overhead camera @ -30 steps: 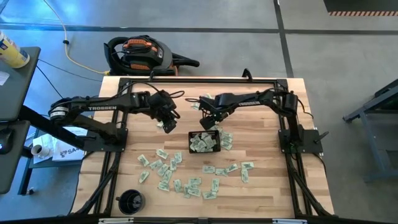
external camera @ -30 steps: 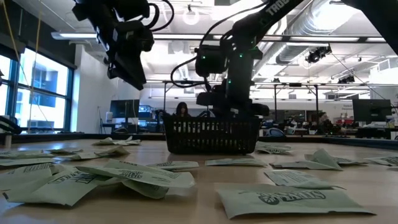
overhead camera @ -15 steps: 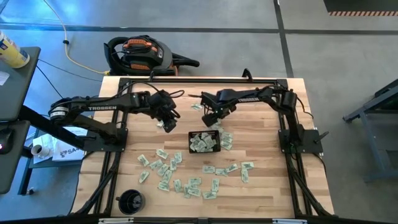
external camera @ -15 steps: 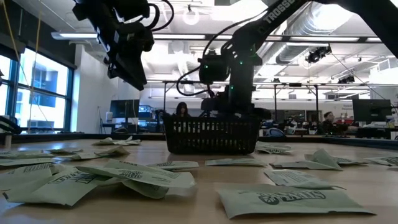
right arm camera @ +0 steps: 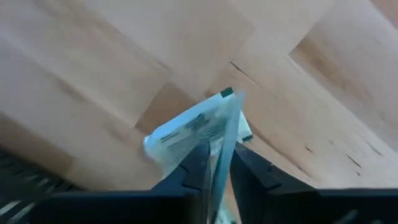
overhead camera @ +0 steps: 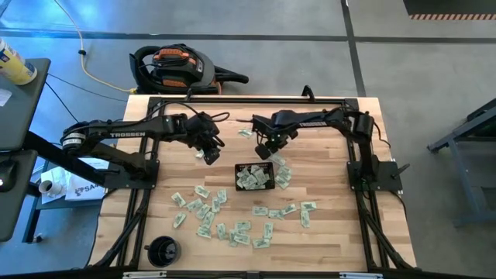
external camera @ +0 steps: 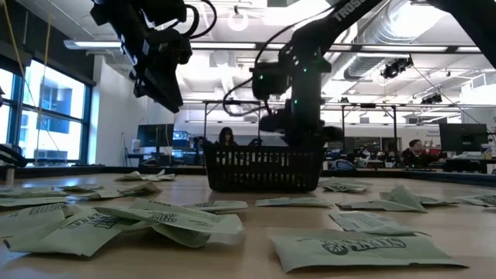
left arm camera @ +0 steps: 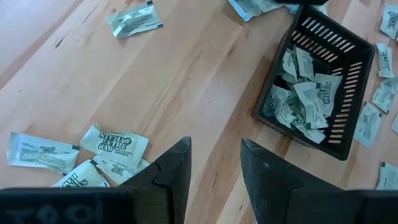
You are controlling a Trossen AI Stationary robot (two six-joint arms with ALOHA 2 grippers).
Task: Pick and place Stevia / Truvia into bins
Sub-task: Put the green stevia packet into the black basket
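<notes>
Pale green Stevia sachets (overhead camera: 208, 211) lie scattered flat over the near half of the wooden table. More are piled in the black mesh bin (overhead camera: 237, 177), whose wall (external camera: 263, 169) shows in the low view. My right gripper (overhead camera: 266, 151) is low over the table just beyond the bin's far side and is shut on one sachet (right arm camera: 189, 134). My left gripper (overhead camera: 208, 155) hangs open, well above the table, left of the bin. In its wrist view its fingers (left arm camera: 214, 162) hold nothing, with the bin (left arm camera: 348, 93) beyond them. My right gripper pinches one sachet between its two fingers, by an edge (right arm camera: 219, 154). The fingers come from above, pointing down at the table. The sachet stands on edge in the gap, its printed face (right arm camera: 186, 132) turned sideways. Whether its lower end touches the wood I cannot tell.
A round black cup (overhead camera: 163, 249) stands at the table's near left corner. A few sachets (overhead camera: 283, 174) lie right of the bin, and some (overhead camera: 245, 132) near the far edge. Black frame rails run along the table's sides. A vacuum cleaner (overhead camera: 178, 66) sits on the floor beyond.
My right gripper has shifted a little toward the table's right edge, staying low behind the bin's far side. My left arm and the bin have kept still.
</notes>
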